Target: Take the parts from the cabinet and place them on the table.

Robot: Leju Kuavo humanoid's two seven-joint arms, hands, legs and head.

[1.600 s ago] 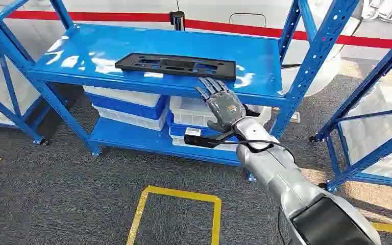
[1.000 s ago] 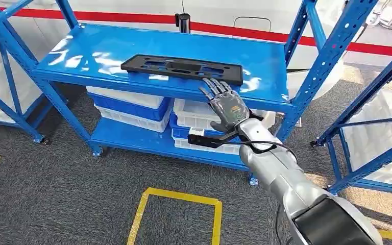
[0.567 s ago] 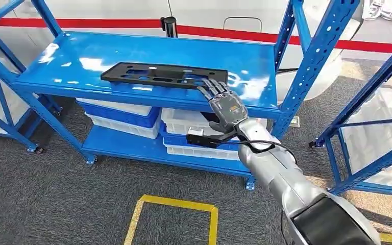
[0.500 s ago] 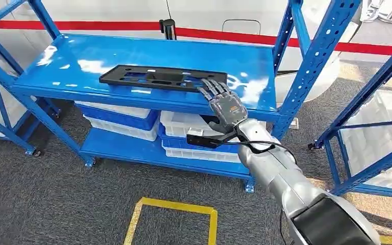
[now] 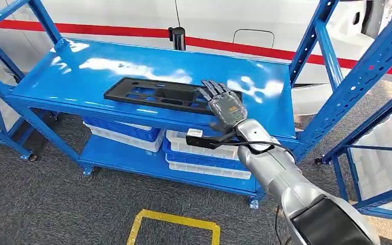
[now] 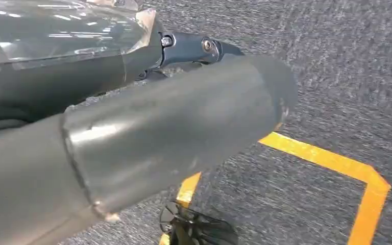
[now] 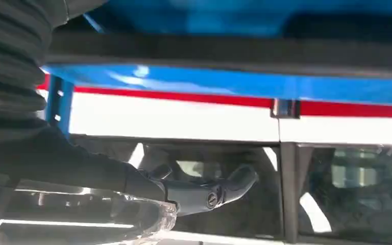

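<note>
A long flat black plastic part (image 5: 153, 94) with cut-outs lies on the top board of the blue cabinet (image 5: 97, 64), near its front edge. My right hand (image 5: 223, 104) reaches over the front edge with its fingers stretched out flat above the part's right end. Nothing is in its grasp, and I cannot tell whether the fingers touch the part. In the right wrist view the thumb (image 7: 209, 191) sticks out free. In the left wrist view a dark finger of my left hand (image 6: 194, 48) hangs over the grey carpet, and how the hand lies is hidden.
White and blue bins (image 5: 204, 153) are stacked on the cabinet's lower board. Blue uprights (image 5: 357, 81) of a second rack stand close on the right. A black post (image 5: 177, 38) rises behind the cabinet. Yellow tape (image 5: 173, 220) marks the carpet in front.
The whole picture has shifted, so the camera has moved closer to the cabinet. My right hand, earlier with its fingertips at the part's right end, now lies further over it.
</note>
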